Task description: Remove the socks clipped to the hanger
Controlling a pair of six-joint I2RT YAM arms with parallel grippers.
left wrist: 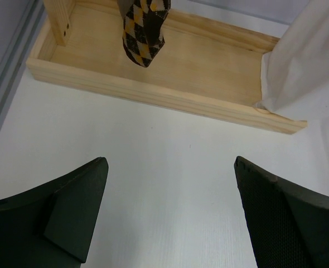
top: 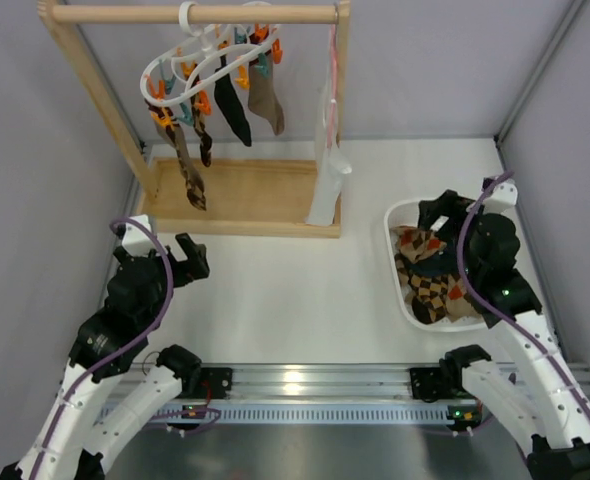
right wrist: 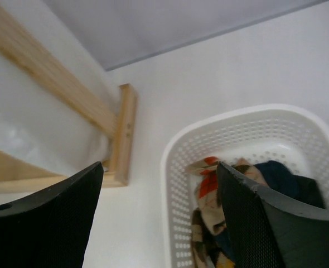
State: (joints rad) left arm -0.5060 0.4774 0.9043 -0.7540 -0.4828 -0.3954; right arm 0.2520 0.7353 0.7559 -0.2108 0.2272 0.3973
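The white ring-shaped hanger (top: 200, 62) with orange and teal clips hangs by its hook from the wooden rail. Several socks are clipped to it: a long diamond-checked one (top: 187, 165), a black one (top: 235, 115) and a brown one (top: 267, 105). The checked sock's toe (left wrist: 145, 33) dangles over the frame's base in the left wrist view. My left gripper (top: 163, 255) (left wrist: 171, 167) is open and empty above the table, short of the frame. My right gripper (top: 443, 212) (right wrist: 160, 167) stands open over the basket's left rim, holding nothing; more checked and dark socks (top: 430, 285) (right wrist: 212, 204) lie below it.
The wooden rail frame has a tray-like base (top: 245, 195) (left wrist: 153, 92) at the back left. A white cloth with a pink strap (top: 327, 170) (left wrist: 304, 67) hangs at its right post. The white perforated basket (top: 403, 305) (right wrist: 178, 167) sits at the right. Grey walls close in on both sides.
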